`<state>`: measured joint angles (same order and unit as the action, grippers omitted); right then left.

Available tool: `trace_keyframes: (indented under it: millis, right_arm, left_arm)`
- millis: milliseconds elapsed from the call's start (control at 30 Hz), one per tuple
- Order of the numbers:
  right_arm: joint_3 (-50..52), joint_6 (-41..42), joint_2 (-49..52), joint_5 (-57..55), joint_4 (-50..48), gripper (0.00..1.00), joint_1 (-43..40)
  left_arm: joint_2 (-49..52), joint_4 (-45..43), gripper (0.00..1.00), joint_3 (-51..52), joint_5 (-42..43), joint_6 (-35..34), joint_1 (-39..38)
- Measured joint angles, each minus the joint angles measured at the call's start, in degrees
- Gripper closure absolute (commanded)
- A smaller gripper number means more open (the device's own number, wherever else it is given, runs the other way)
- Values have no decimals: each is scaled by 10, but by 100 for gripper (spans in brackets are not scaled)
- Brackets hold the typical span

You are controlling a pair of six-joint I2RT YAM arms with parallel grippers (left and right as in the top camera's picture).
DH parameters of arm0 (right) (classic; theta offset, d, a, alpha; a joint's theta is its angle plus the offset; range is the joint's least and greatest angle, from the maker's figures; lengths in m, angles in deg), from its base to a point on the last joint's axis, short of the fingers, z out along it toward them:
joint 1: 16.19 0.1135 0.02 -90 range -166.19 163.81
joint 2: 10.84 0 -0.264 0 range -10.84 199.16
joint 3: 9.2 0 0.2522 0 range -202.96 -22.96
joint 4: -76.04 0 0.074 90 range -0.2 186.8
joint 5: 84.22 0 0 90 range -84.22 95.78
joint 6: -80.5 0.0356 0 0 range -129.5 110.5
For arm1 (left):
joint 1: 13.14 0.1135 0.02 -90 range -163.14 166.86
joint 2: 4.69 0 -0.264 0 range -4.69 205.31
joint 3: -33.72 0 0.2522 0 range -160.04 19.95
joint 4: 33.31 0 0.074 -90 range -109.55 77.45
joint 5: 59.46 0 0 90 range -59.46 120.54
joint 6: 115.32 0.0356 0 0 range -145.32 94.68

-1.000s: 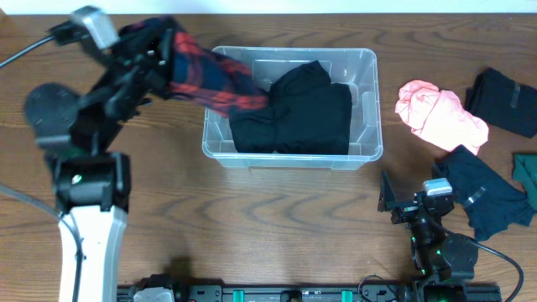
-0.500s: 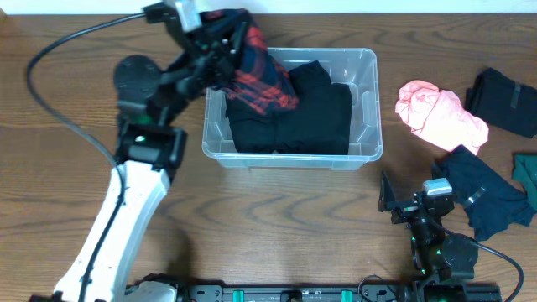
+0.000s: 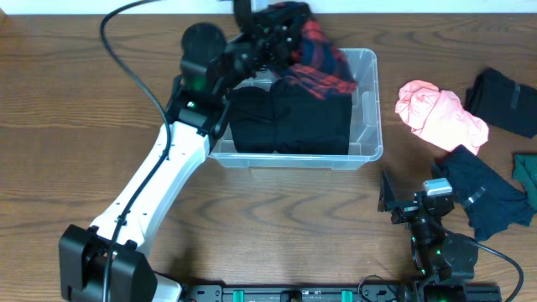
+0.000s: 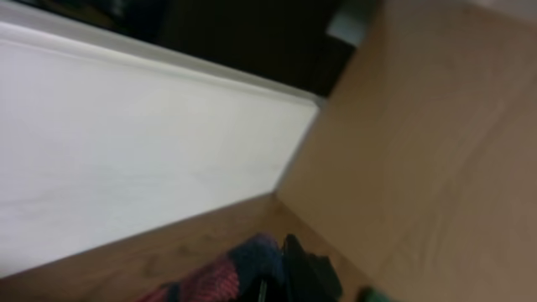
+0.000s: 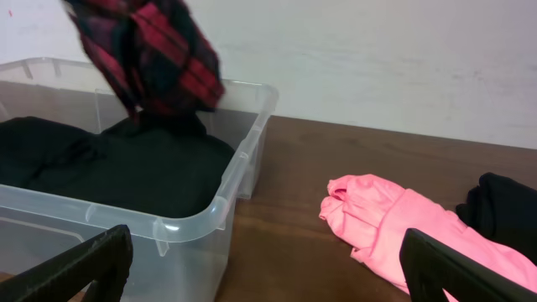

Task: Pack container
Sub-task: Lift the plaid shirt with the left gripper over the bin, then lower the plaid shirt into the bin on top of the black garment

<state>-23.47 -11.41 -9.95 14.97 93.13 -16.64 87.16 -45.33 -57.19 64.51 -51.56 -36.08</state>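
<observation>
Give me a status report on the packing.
Left gripper shut on plaid garment, over the container. Right gripper open, parked. Black clothes inside. Nothing blocking the drop.

Clear container [image 5: 239, 180] at 9, clothes on table [image 5: 285, 243] at 3–4.
Container holds black clothes [image 5: 126, 168]; red/black plaid cloth [image 5: 155, 59] hangs over it at 11, lower end touching the black pile. Pink cloth [image 5: 394, 226] crumpled at 4, apart from container; dark cloth [image 5: 503, 201] just beside it at 3, cut by frame edge. White wall [image 5: 377, 59] at 12–2. R gripper [image 5: 267, 252] low in frame, black fingers [image 5: 84, 264] spread wide at 7 & 5, nothing btwn.
</observation>
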Motion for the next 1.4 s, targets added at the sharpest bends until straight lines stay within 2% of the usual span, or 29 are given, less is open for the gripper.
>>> trace_keyframes:
  millis: [267, 567, 933, 1133, 1233, 1400]
  right_arm:
    - [0, 0, 0, 0, 0, 1, 0]
    - [0, 0, 0, 0, 0, 1, 0]
    - [0, 0, 0, 0, 0, 1, 0]
    - [0, 0, 0, 0, 0, 1, 0]
    - [0, 0, 0, 0, 0, 1, 0]
    - [0, 0, 0, 0, 0, 1, 0]
  left_arm:
    - [2, 159, 94, -26, 78, 103, -19]
    - [4, 250, 94, -27, 158, 189, -19]
    - [4, 495, 94, -32, 184, 311, 1]
    - [4, 581, 94, -32, 134, 361, 16]
    - [4, 604, 94, -33, 79, 372, 18]
    - [4, 629, 94, -42, -61, 368, 17]
